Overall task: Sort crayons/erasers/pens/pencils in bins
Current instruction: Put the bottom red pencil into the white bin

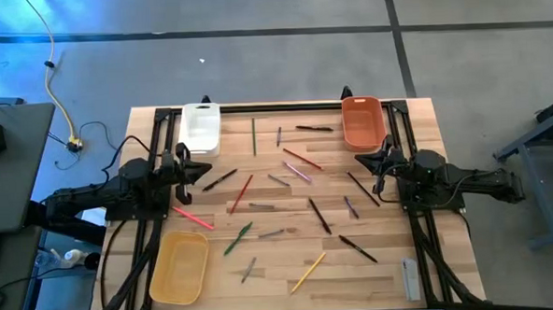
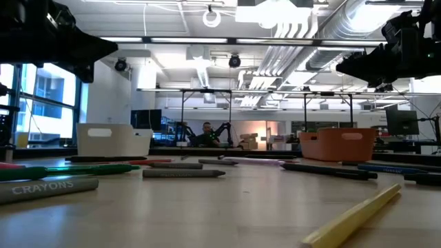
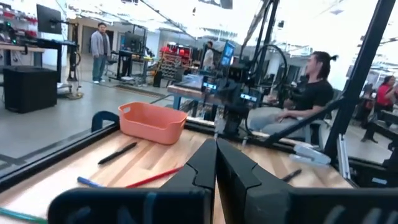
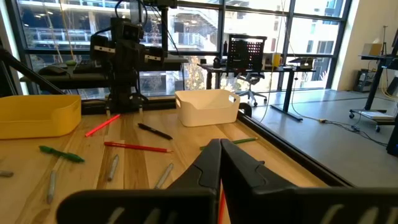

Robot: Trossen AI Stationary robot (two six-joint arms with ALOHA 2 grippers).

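Several crayons, pens and pencils lie scattered flat on the wooden table (image 1: 376,291): a red one (image 1: 241,194), a green one (image 1: 238,237), a yellow one (image 1: 308,272), a black one (image 1: 318,216). The white bin (image 1: 200,127) stands at the far left, the orange bin (image 1: 362,121) at the far right and the yellow bin (image 1: 179,267) at the near left. My left gripper (image 1: 202,170) hovers shut at the left side, above the table. My right gripper (image 1: 374,163) hovers shut at the right side. Both hold nothing.
A grey flat bar (image 1: 410,278) lies near the table's near right corner. Black frame rails (image 1: 274,106) run along the far edge and both sides. People sit and stand in the room beyond the table.
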